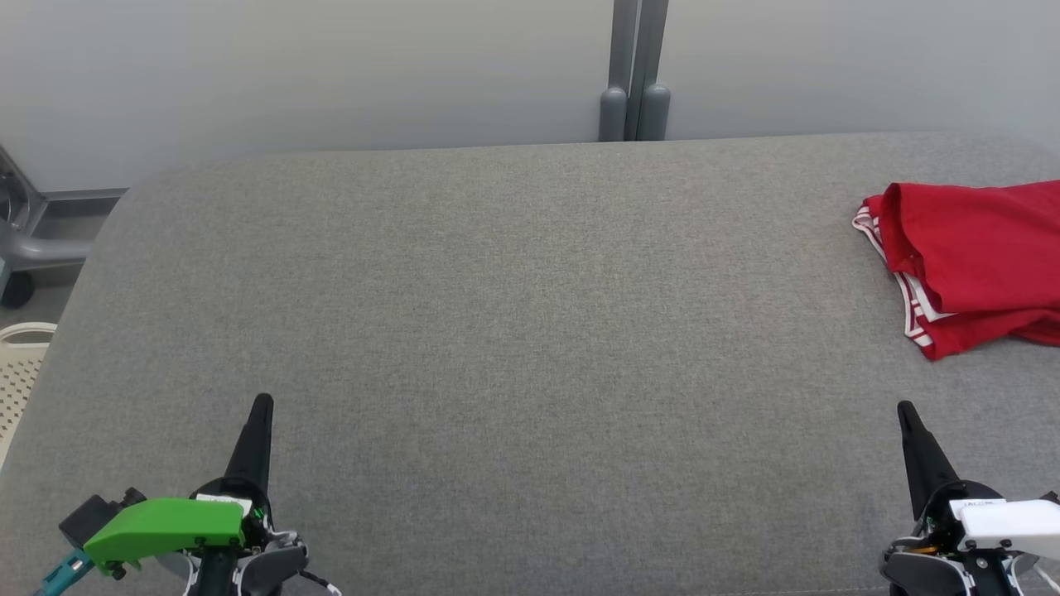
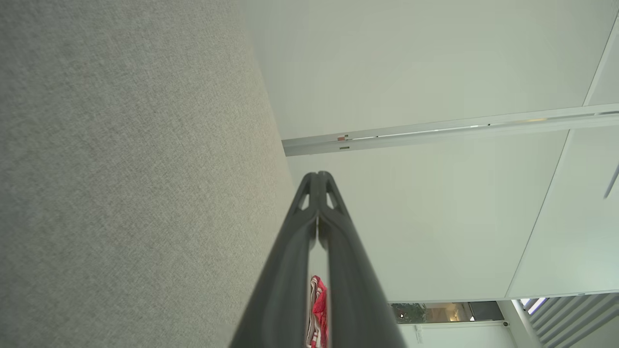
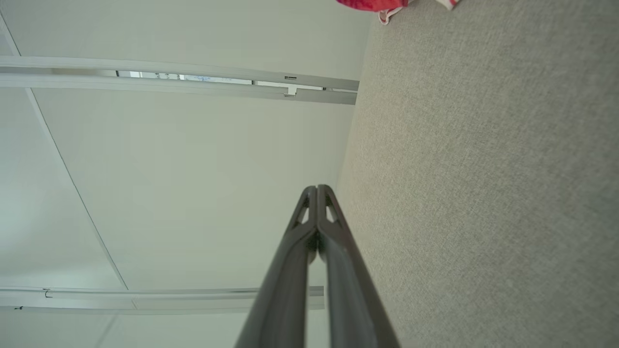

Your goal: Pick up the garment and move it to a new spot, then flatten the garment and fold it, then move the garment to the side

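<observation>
The garment is red with white-striped trim and lies folded at the far right of the grey fabric surface, cut off by the frame's right edge. A sliver of the garment shows in the left wrist view, and its edge appears at the top of the right wrist view. My left gripper rests at the lower left, shut and holding nothing. At the lower right my right gripper is shut too, below the garment and apart from it. Both pairs of fingertips meet in the wrist views, left gripper and right gripper.
A pale wall with a grey post rises behind the surface. To the left stand a grey frame with a wheel and a white perforated basket. The surface's rounded far-left corner drops off toward them.
</observation>
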Tool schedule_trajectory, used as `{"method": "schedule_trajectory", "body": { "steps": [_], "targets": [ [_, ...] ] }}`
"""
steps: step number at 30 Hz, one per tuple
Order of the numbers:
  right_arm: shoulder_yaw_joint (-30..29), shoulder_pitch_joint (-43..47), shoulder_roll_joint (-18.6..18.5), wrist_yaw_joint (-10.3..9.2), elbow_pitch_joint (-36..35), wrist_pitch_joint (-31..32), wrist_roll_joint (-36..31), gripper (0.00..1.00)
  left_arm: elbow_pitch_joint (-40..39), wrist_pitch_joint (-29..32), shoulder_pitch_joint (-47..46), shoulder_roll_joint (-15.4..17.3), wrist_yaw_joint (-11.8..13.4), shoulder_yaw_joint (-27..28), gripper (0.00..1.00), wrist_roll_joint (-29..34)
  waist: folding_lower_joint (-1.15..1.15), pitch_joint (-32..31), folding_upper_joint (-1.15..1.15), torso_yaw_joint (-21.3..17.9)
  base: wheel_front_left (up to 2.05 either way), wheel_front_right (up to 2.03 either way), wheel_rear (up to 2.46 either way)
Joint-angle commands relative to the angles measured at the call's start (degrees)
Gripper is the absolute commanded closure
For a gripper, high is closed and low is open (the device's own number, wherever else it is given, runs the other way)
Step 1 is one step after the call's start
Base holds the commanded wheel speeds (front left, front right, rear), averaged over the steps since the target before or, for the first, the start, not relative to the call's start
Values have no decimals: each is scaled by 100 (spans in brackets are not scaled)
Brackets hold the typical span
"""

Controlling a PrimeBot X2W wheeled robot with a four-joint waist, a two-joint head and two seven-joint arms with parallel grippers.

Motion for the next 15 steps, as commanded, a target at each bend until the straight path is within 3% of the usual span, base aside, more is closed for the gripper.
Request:
{"method": "schedule_trajectory", "body": {
  "steps": [1, 15],
  "targets": [
    [-31, 61, -29, 2, -74, 35, 148, 100, -37, 39, -119, 2, -34, 32, 100, -161, 0, -2, 0, -3, 0, 0, 0],
    [-91, 122, -31, 2, -194, 132, 660, 100, -89, 176, -159, -3, -59, 56, 100, -639, 0, -19, 0, -21, 0, 0, 0]
  ]
}}
